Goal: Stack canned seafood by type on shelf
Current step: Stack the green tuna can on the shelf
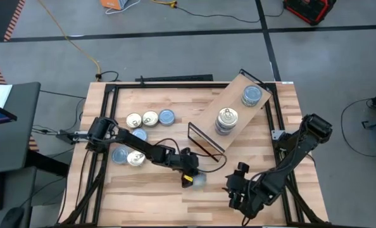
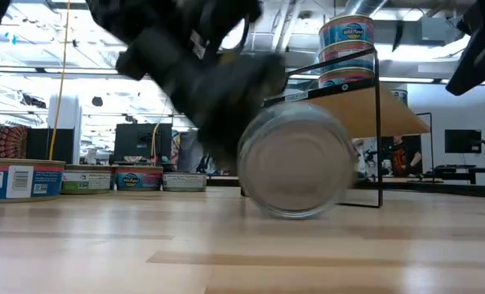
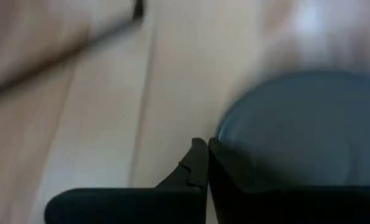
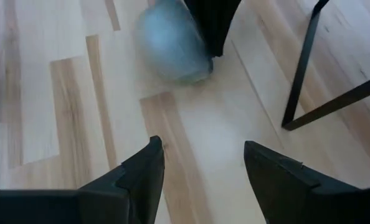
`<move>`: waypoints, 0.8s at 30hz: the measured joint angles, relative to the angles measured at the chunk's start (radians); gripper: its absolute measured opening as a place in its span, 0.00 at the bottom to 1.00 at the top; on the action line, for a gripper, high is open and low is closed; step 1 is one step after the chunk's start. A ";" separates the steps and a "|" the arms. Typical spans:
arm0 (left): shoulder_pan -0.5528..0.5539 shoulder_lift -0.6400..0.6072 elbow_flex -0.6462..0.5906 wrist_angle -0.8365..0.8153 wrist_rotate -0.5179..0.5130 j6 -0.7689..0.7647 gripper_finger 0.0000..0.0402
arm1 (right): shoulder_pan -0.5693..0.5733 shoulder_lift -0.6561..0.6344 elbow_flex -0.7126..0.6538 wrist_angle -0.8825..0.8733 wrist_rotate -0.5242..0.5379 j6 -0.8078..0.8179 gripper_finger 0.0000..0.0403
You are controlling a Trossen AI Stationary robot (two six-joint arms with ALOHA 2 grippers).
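The left jaws (image 1: 188, 174) are pressed together with nothing between them, as the left wrist view shows; a blue-lidded tin (image 1: 198, 181) lies just beside them on the bench (image 1: 156, 196), tipped on its side to judge by the low view, where its round face points at the camera. By that, the step in hand is a pick-up that slipped. The next move calls for spreading the jaws again, getting them round the tin's rim, and steadying it so it does not roll.

The right jaws (image 1: 234, 185) hang spread and empty near the front right.

Farther off, the shelf (image 1: 238, 109) stands slantwise at the far right, carrying a gold-lidded stack (image 1: 226, 120) and a blue-lidded stack (image 1: 252, 96). Loose tins (image 1: 150, 118) wait at the left. Beyond the bench: grey floor, cables, and screens.
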 joint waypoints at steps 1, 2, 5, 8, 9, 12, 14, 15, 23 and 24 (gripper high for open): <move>0.001 0.004 -0.008 -0.001 -0.011 -0.003 0.00 | -0.002 0.003 0.000 0.004 0.000 -0.007 0.62; 0.002 0.002 0.000 -0.018 -0.024 0.000 0.00 | -0.005 0.007 0.000 0.011 -0.001 -0.019 0.62; 0.010 0.002 -0.001 -0.027 -0.024 0.002 0.00 | -0.011 0.024 -0.001 0.025 -0.004 -0.049 0.62; 0.013 -0.009 -0.001 -0.052 -0.035 0.021 0.00 | -0.019 0.028 -0.001 0.017 -0.009 -0.050 0.62; 0.015 -0.016 -0.002 -0.069 -0.050 0.030 0.00 | -0.020 0.028 -0.001 0.019 -0.009 -0.050 0.62; 0.012 -0.044 -0.004 -0.114 -0.122 0.068 0.00 | -0.020 0.028 -0.001 0.021 -0.011 -0.050 0.62; 0.004 -0.061 -0.005 -0.128 -0.164 0.095 0.00 | -0.020 0.028 -0.001 0.020 -0.011 -0.047 0.62; -0.002 -0.070 -0.005 -0.127 -0.182 0.107 0.00 | -0.020 0.028 -0.001 0.019 -0.011 -0.047 0.62; -0.061 -0.096 -0.004 -0.119 -0.311 0.188 0.09 | -0.020 0.028 -0.001 0.027 -0.012 -0.040 0.62; -0.068 -0.096 -0.004 -0.119 -0.314 0.209 0.13 | -0.020 0.028 -0.001 0.032 -0.012 -0.040 0.62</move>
